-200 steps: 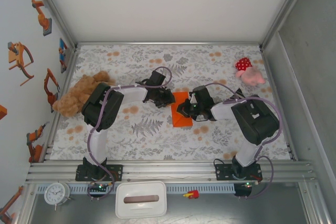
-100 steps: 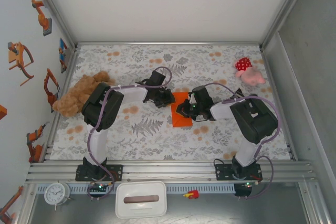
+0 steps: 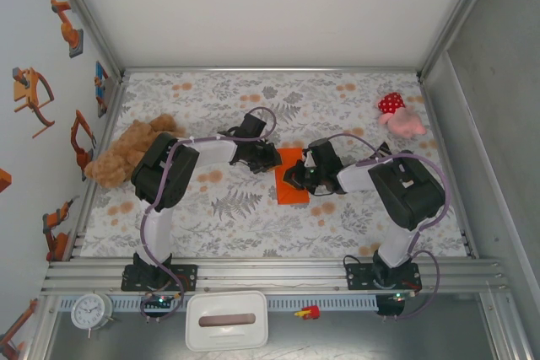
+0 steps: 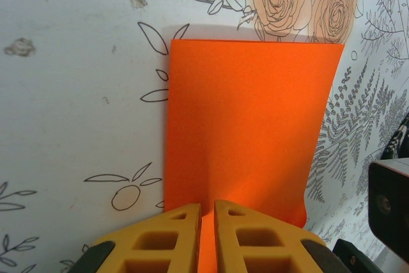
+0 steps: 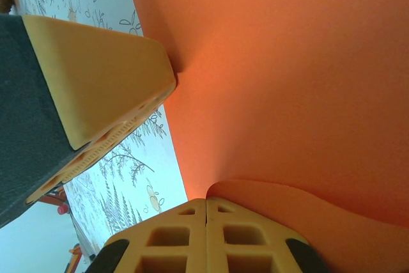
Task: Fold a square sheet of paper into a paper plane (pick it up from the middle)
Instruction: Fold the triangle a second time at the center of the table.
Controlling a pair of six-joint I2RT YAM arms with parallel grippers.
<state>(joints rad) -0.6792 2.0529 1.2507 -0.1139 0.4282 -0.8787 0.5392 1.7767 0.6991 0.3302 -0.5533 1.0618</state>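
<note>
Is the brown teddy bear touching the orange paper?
No, the brown teddy bear lies well to the left of the orange paper, clearly apart from it.

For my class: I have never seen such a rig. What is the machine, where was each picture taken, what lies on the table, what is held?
Two robot arms stand at a flowered table. One picture looks down from above; the others come from a camera on each wrist. An orange sheet of paper lies mid-table, a teddy bear left, a spotted plush far right. The left gripper, nearly closed, touches the paper. The right gripper is shut beside a lifted flap; whether it pinches it is unclear.
</note>
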